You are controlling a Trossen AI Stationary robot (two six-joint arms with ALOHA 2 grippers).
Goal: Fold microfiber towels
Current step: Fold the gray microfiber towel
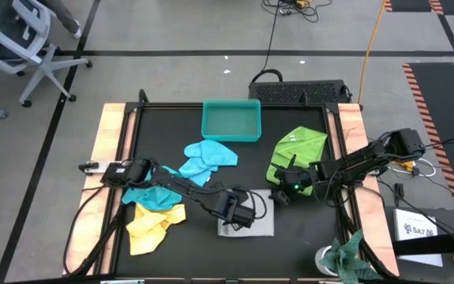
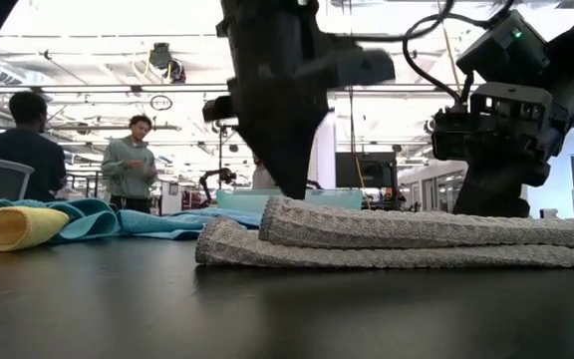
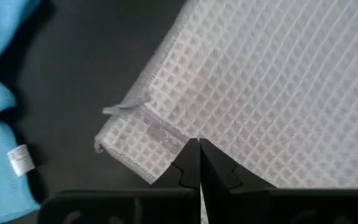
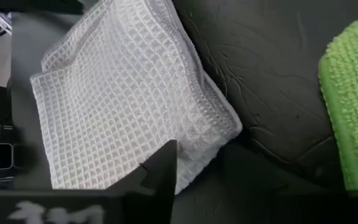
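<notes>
Microfiber towels lie scattered over the desk (image 1: 172, 118): a pale grey towel (image 1: 252, 224) sits folded flat near the front edge, a lime green towel (image 1: 299, 148) lies toward the right side, a light blue towel (image 1: 208, 158) sits mid-desk just in front of the teal tray (image 1: 231, 120), and a yellow towel (image 1: 150, 227) with a turquoise towel (image 1: 150, 196) are bunched at the left. The grey one matters now. In the low view it shows as two stacked layers, its long axis running left to right across the desk. The left gripper (image 1: 241, 211) is right over its left end, fingers pressed together with nothing between them, tips hovering just above the waffle weave near a corner. The right gripper (image 1: 284, 194) sits just off the towel's right corner, between it and the green towel, jaws parted and holding nothing. By my judgement the left arm is nearer, above the cloth but not yet touching it, so any further fold or smoothing would run from that end toward the right gripper.
</notes>
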